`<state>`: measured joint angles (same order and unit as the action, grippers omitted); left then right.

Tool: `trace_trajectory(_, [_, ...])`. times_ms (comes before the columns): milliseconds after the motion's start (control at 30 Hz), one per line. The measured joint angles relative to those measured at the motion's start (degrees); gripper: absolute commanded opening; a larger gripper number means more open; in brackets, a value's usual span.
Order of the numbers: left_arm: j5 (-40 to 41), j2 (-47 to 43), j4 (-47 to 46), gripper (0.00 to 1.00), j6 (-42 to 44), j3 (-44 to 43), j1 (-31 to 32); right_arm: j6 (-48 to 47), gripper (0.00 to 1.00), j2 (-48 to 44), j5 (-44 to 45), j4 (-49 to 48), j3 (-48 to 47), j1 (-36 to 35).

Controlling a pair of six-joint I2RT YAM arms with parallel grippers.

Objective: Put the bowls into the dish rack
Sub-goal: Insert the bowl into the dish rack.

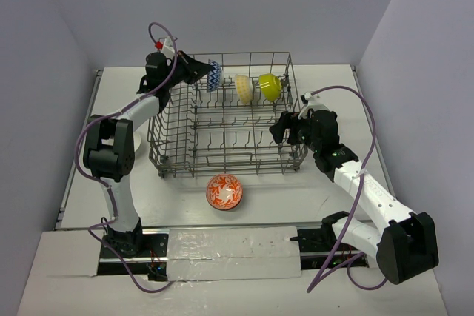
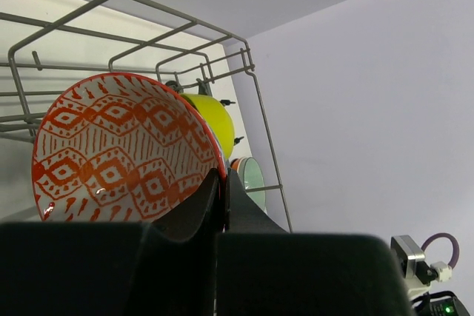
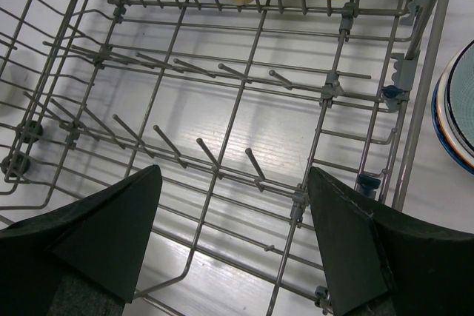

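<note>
My left gripper [image 2: 224,175] is shut on the rim of a red-white patterned bowl [image 2: 118,153], held on edge inside the dish rack [image 2: 259,109] with its inside facing the camera. From above, that gripper [image 1: 198,72] is at the rack's [image 1: 222,172] far left corner, and the held bowl shows a blue-white zigzag outside [image 1: 215,75]. A pale yellow bowl [image 1: 244,88] and a lime bowl [image 1: 269,86] stand on edge along the far row. An orange patterned bowl [image 1: 224,192] lies on the table in front of the rack. My right gripper [image 3: 233,175] hangs open over the rack's near right part [image 1: 285,127], holding nothing.
A stack of bowls [image 3: 459,109] with a pale teal inside sits on the table just outside the rack's right wall. It also shows past the lime bowl [image 2: 211,120] as a pale green bowl [image 2: 252,179]. Something white and round [image 1: 135,144] lies behind the left arm. Walls close in the table on three sides.
</note>
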<state>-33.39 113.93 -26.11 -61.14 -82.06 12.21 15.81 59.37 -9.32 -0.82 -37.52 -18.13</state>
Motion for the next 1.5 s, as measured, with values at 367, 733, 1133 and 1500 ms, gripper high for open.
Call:
trace_trajectory(367, [4.6,0.8,2.3,0.00,0.0,-1.6,0.6,-0.3,0.87,-0.9,-0.3,0.0,0.0,0.0])
trace_trajectory(733, [7.3,0.5,1.6,0.00,-1.5,-1.3,2.2,-0.3,0.87,-1.0,-0.5,0.0,0.0,0.0])
trace_trajectory(1133, [9.5,-1.6,6.4,0.00,0.0,-2.2,6.7,-0.3,0.87,-1.1,-0.6,0.0,0.0,0.0])
trace_trajectory(1500, [9.4,-2.1,8.0,0.00,0.4,-2.3,7.3,-0.3,0.87,-1.1,-0.7,0.0,0.0,0.0])
